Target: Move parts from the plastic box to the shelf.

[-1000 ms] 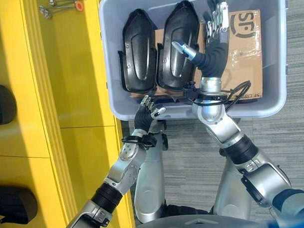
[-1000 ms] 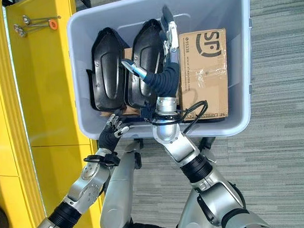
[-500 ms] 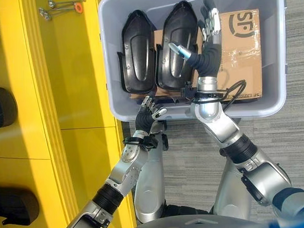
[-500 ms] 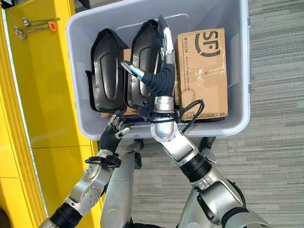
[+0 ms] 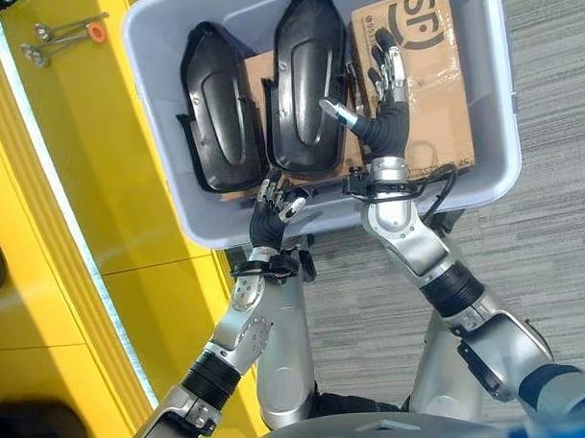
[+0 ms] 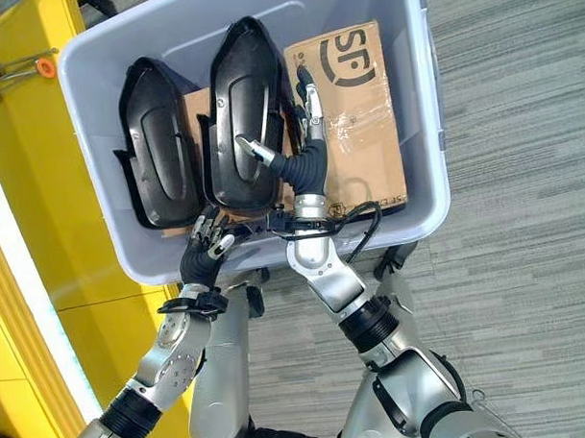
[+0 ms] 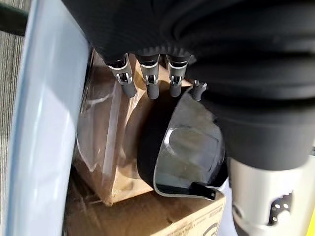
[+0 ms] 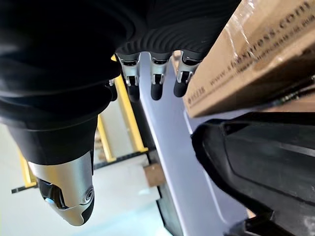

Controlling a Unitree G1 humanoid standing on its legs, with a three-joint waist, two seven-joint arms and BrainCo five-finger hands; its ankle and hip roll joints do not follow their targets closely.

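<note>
- Two black moulded parts, glossy, elongated and tapered to a blunt point at the far end, are seen lying side by side in the plastic box (image 5: pixel 165 137): the left part (image 5: pixel 219 104) and the right part (image 5: pixel 307 84).
- A flat brown cardboard box (image 5: pixel 424 75), taped and printed, is seen beside the right part; more cardboard is seen under the parts.
- The plastic box is pale grey-blue, smooth, with rounded corners and a thick rim.
- The right hand (image 5: pixel 385 105) is held inside the box over the gap between the right part and the cardboard box, its fingers straight and spread, thumb out over the part; nothing is gripped.
- The left hand (image 5: pixel 271 208) is seen at the near rim, fingers relaxed and loosely bent, holding nothing.
- A yellow shelf (image 5: pixel 98 168), smooth and flat, stands left of the box; metal hooks (image 5: pixel 60 35) lie on it.
- Grey striped carpet (image 5: pixel 535 268) covers the floor.
</note>
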